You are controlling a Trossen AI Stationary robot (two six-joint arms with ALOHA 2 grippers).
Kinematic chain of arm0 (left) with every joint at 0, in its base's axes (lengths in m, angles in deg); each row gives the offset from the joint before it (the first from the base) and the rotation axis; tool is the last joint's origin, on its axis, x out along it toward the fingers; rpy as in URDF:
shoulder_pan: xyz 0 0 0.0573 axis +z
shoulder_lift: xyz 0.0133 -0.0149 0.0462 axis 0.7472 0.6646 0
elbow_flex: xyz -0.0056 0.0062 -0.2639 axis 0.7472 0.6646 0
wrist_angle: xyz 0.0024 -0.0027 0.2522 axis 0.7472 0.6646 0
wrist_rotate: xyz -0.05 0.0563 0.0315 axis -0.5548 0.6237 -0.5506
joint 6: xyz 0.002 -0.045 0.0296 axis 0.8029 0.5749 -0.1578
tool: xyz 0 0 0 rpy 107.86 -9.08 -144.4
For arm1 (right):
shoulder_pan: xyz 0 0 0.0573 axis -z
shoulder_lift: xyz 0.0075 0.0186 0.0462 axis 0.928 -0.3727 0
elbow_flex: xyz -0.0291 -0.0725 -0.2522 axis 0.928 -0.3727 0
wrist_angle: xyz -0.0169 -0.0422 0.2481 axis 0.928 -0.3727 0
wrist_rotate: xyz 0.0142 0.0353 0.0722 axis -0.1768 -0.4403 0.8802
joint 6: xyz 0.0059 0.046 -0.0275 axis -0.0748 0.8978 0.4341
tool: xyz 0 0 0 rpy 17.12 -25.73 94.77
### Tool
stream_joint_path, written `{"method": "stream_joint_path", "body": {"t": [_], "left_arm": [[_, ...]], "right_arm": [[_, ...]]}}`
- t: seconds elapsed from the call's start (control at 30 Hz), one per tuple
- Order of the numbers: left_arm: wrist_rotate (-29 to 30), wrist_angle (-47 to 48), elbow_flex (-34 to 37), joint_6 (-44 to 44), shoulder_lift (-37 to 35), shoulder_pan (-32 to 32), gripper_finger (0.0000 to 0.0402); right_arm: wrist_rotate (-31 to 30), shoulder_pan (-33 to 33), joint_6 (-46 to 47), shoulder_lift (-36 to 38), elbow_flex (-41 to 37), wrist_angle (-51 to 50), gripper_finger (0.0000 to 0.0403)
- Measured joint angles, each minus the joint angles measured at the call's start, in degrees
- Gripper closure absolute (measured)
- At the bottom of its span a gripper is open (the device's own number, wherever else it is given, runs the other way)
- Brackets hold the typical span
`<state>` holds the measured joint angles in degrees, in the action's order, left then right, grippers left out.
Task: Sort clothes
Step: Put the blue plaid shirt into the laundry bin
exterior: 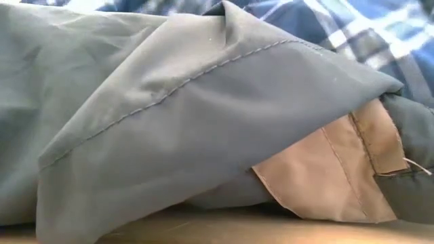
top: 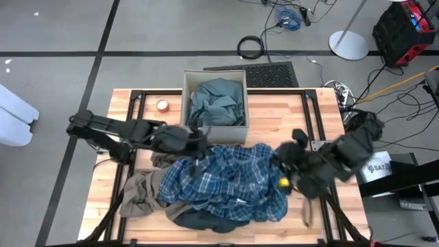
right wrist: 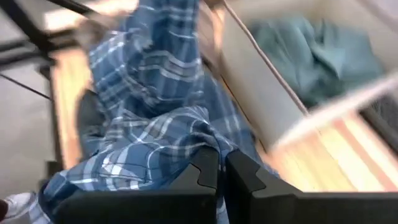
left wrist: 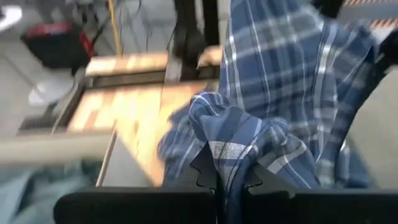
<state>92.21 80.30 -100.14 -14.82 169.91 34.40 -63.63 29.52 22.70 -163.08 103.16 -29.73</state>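
Note:
The blue plaid shirt is held up above the table's middle, over the tan-brown garment and the dark slate garment. My left gripper is shut on the shirt's far left part. My right gripper is shut on its right part. The teal-grey shirt lies crumpled inside the beige fabric box. The low view is filled by the slate garment, with tan cloth under it. No cream-white piece is in view. My left gripper pinches a bunched fold of the plaid shirt between its two fingers, several layers. The cloth runs on from the fingers toward the other arm, and the shirt's near part hangs over the pile. My right gripper pinches a gathered fold of the plaid shirt between its two fingers. The shirt spreads away from the fingers toward the table's left and hangs over the other clothes.
The box stands at the table's far middle, just beyond my left gripper. A small round object lies left of the box. Bare wood shows at the far right and far left. Cables and a red case lie on the floor beyond.

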Motion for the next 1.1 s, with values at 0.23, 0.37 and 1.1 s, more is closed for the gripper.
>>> {"method": "stream_joint_path", "body": {"t": [0.23,0.37,1.1], "left_arm": [[-3.1,-2.1,10.3,0.0,0.1,5.2,0.0394],[-4.9,-6.8,15.5,2.8,0.0,8.1,0.0393],[-8.8,-15.9,27.3,10.5,1.3,9.8,0.0344]], "right_arm": [[11.4,10.4,8.9,13.3,-29.8,3.3,0.0403],[21.2,14.4,10.3,22.4,-46.8,17.5,0.0403],[32.8,15.1,32.3,27.5,-81.6,39.1,0.0317]]}}
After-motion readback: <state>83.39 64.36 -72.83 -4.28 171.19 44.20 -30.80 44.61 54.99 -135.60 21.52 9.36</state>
